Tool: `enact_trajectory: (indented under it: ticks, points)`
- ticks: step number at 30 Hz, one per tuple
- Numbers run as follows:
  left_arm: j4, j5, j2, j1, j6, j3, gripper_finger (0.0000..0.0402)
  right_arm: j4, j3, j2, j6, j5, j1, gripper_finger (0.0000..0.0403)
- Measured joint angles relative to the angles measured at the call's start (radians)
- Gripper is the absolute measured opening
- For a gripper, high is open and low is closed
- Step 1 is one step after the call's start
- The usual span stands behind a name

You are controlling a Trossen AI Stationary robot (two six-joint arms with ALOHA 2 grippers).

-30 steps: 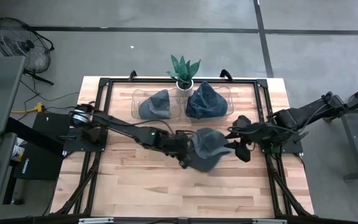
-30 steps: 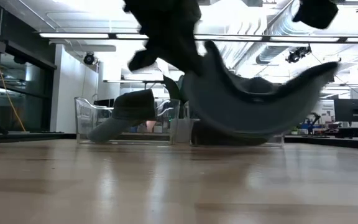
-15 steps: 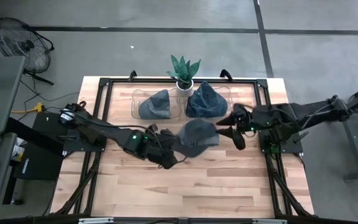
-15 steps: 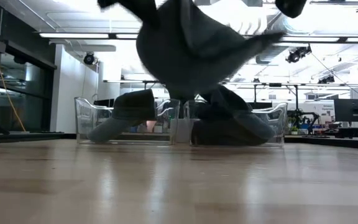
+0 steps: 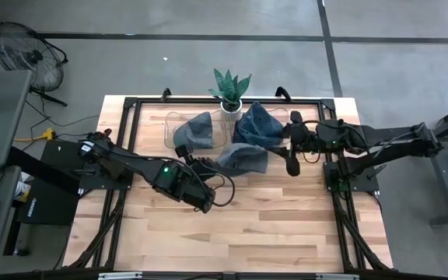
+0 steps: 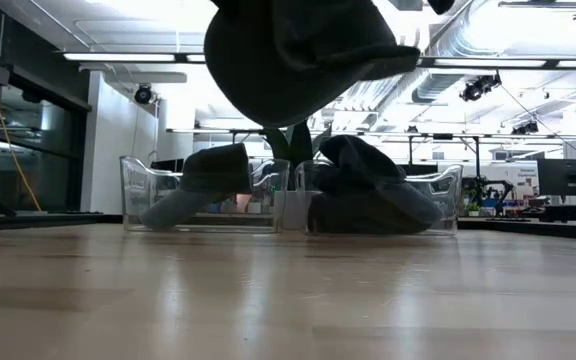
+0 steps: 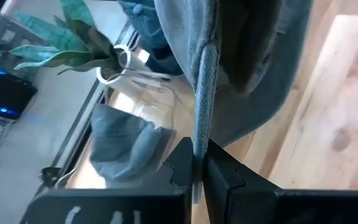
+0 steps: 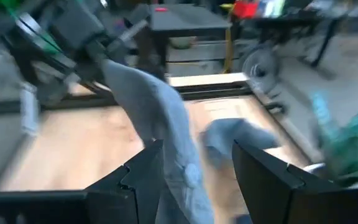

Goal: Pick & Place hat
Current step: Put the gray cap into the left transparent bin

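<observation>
left claw is clamped tight on the brim edge of a grey hat, and the left wrist view shows the thin fabric edge pinched between its two dark fingers. from above, that claw sits over the middle of the wooden surface, and the hat hangs off it, raised clear of the wood, just in front of two clear bins at the far side. in the low view the hat hangs high in the air above the bins. the left bin holds another grey hat, and the right bin holds a darker blue hat piled up in it. the carried hat's far edge lies close against the blue hat, and i cannot tell if they touch. right claw hovers beside the right bin with its fingers spread apart and nothing between them; its wrist view shows the carried hat ahead of the spread fingers. a small potted plant stands at the far edge, between the two bins.
</observation>
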Motion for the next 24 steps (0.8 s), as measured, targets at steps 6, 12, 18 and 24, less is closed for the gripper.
enact_trajectory:
  ticks: [6,12,18,24]
  points:
    - [-0.052,-0.09,0.0,0.0,0.0,0.0,0.0008,0.051,0.0,0.006,0.103,0.074,-0.019,0.0183]
    - [-0.123,-0.207,0.0,0.0,0.118,0.0,0.0008,0.083,0.001,0.006,0.319,-0.123,-0.123,0.0183]
    - [-0.128,-0.329,0.0,0.0,0.333,0.0,0.0008,0.078,0.001,0.006,0.232,-0.207,-0.158,0.0183]
    - [-0.128,-0.396,0.0,0.014,0.451,0.0,0.0008,0.069,0.001,0.006,0.068,-0.189,-0.125,0.0183]
